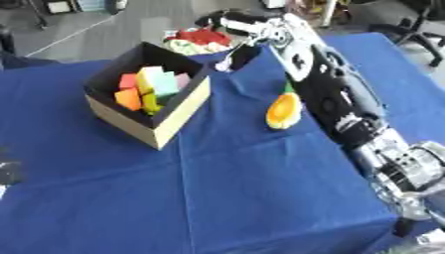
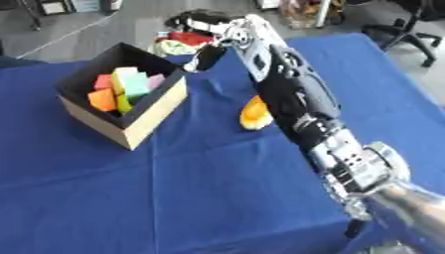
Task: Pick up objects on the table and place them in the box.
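Blue tablecloth (image 1: 217, 198) nearest, right arm (image 1: 334, 94) stretching across it to the far edge, box (image 1: 149, 96) at left holding coloured blocks (image 1: 149, 87), orange-yellow object (image 1: 283, 111) lying beside the arm, right hand (image 1: 233, 21) far off, fingers can't be made out.

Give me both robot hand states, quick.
Left robot hand: just partly in view at the left edge.
Right robot hand: reaching toward the table's far edge near the box; cannot tell whether open or closed.
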You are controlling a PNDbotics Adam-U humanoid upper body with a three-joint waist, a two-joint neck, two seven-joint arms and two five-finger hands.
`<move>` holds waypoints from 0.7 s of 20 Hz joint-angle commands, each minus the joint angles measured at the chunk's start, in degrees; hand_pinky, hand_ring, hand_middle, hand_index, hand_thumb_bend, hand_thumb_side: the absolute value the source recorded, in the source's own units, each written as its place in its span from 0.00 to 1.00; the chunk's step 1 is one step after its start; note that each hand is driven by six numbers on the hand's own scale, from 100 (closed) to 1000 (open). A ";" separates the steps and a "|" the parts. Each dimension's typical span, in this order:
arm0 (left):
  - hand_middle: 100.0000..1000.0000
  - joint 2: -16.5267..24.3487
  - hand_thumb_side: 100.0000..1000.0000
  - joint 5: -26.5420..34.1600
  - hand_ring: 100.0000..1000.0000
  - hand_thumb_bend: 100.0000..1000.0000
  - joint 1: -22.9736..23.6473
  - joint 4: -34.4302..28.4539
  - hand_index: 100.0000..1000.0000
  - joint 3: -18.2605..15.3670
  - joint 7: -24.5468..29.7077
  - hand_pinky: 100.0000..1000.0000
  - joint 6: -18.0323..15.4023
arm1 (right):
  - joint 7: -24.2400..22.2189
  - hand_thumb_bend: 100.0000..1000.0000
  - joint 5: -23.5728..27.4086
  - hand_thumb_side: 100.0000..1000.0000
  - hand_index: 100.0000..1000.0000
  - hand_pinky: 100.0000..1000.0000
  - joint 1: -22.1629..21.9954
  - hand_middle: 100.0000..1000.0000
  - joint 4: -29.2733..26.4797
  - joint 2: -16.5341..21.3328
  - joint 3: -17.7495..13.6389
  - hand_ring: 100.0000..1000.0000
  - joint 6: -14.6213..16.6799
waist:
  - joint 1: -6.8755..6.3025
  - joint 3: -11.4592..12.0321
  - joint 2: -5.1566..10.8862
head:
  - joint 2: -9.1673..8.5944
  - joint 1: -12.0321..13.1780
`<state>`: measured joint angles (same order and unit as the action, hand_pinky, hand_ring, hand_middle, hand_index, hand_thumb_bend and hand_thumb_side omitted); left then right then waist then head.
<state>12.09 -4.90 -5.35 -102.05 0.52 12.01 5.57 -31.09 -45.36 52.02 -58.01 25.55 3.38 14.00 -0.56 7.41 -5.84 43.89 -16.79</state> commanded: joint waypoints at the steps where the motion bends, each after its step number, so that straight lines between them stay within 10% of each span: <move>1: 0.60 1.25 0.54 -0.31 0.59 0.41 -0.08 -0.44 0.82 -0.61 -0.20 0.76 -0.04 | -0.57 0.31 0.51 0.16 1.00 0.95 -0.19 0.93 0.78 4.39 -2.44 0.89 -3.04 | 0.89 -0.35 1.01 | 0.23 0.55; 14: 0.61 1.18 0.55 -0.37 0.60 0.40 0.11 -0.39 0.82 -0.70 -0.13 0.76 -0.12 | 4.97 0.33 -3.21 0.22 1.00 0.94 -1.88 0.91 16.51 6.28 -6.63 0.89 -8.38 | 0.77 -0.40 1.16 | 0.23 0.87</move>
<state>12.12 -5.14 -4.97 -101.73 0.20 12.01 5.56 -26.71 -47.93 49.29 -41.88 29.70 -2.61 5.81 -0.53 7.02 -5.84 43.89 -16.14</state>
